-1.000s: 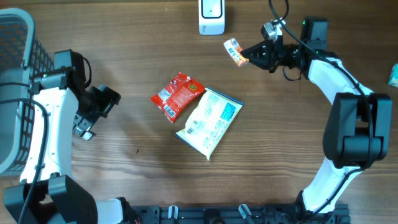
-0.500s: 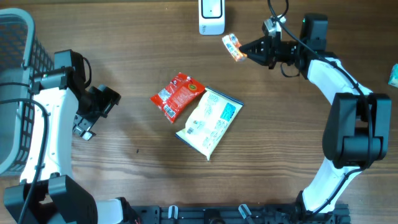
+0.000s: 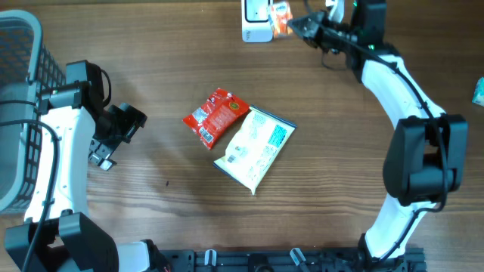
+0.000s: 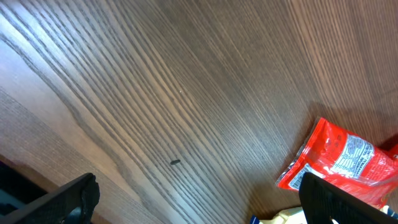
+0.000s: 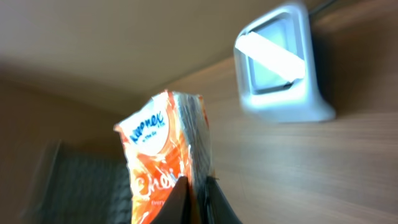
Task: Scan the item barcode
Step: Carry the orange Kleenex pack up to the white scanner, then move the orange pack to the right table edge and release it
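Overhead: right gripper (image 3: 293, 23) sits at top centre of frame, clamped on an orange packet (image 3: 280, 15). The packet sticks out of the gripper tip toward frame left, right up against the right side of the white scanner (image 3: 256, 17) at the top edge. Touching or just overlapping in view, can't tell. A red pouch (image 3: 217, 115) lies mid-frame on the counter (image 3: 151, 219), its lower right edge tucked against a white and blue bag (image 3: 255, 146). Both are well apart from the right gripper. A grey basket (image 3: 15, 113) is at far left.

Right wrist: the orange packet (image 5: 165, 162) stands upright in the lower left half of frame, pinched at its bottom edge between the two dark fingers (image 5: 179, 200). Its printed face is turned to frame left. The scanner (image 5: 280, 68) is at upper right, its window facing the camera, behind the packet and to its right. The shot is blurry and the print is only partly readable.

Left wrist: left gripper (image 4: 196, 186) has its jaws wide apart with nothing between them, only bare counter and a small dark speck (image 4: 175, 162). The fingertips show at the lower left and lower right corners. The red pouch (image 4: 342, 162) is at lower right, partly behind the right fingertip. The orange packet is not in this view.
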Robot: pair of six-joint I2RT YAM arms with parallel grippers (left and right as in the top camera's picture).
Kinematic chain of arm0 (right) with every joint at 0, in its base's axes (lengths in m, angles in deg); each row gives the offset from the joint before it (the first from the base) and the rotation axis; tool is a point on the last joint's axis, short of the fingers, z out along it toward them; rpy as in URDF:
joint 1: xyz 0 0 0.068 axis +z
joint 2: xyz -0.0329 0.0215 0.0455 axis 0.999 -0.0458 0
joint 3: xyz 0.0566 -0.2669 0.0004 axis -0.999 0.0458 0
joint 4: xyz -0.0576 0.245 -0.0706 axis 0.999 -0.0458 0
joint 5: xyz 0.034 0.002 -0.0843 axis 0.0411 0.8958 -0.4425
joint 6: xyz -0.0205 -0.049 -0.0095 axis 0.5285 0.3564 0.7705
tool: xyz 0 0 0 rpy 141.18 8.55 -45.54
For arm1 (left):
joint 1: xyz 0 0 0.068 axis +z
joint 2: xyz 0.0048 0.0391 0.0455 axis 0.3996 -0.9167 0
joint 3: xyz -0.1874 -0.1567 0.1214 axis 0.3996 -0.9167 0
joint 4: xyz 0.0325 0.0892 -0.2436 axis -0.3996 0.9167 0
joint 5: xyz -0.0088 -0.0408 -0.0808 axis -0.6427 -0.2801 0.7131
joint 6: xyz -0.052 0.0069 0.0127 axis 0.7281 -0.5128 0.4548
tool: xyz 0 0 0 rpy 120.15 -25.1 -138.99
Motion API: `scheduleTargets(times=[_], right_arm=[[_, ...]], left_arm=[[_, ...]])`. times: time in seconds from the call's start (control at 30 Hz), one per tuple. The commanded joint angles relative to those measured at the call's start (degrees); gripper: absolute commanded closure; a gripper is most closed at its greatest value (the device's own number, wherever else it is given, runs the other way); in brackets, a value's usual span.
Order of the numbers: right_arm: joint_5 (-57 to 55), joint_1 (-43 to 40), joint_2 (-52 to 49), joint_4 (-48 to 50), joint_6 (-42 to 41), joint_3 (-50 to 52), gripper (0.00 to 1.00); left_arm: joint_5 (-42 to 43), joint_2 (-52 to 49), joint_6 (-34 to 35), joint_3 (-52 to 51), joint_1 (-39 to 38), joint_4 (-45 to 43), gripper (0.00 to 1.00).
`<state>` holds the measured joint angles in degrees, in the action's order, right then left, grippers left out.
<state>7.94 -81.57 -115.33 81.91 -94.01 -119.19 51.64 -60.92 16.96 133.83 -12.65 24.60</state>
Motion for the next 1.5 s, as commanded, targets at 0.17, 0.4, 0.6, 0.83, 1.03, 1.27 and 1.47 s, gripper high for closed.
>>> scheduleTargets(times=[0.17, 0.4, 0.6, 0.83, 1.03, 1.27, 1.47], right_arm=[[-58.5, 16.1, -4.4, 14.9, 51.6, -7.6, 0.96], [-66.2, 20.5, -21.9, 43.1, 89.0, -7.6, 0.96], [-70.5, 20.2, -27.6, 49.6, 100.4, -7.6, 0.96], [-74.5, 19.7, -27.6, 53.2, 99.3, -7.6, 0.96], [-90.3, 12.3, -27.5, 61.1, 98.7, -7.6, 0.96], [-106.9, -5.0, -27.5, 38.4, 83.9, -7.6, 0.96], [-106.7, -16.3, -27.5, 16.8, 69.3, -7.6, 0.96]], left_arm=[[0.4, 0.0, 0.6, 0.0, 0.2, 0.0, 0.0], [0.4, 0.0, 0.6, 0.0, 0.2, 0.0, 0.0], [0.4, 0.0, 0.6, 0.0, 0.2, 0.0, 0.0], [0.4, 0.0, 0.6, 0.0, 0.2, 0.0, 0.0], [0.4, 0.0, 0.6, 0.0, 0.2, 0.0, 0.0], [0.4, 0.0, 0.6, 0.0, 0.2, 0.0, 0.0], [0.4, 0.0, 0.6, 0.0, 0.2, 0.0, 0.0]])
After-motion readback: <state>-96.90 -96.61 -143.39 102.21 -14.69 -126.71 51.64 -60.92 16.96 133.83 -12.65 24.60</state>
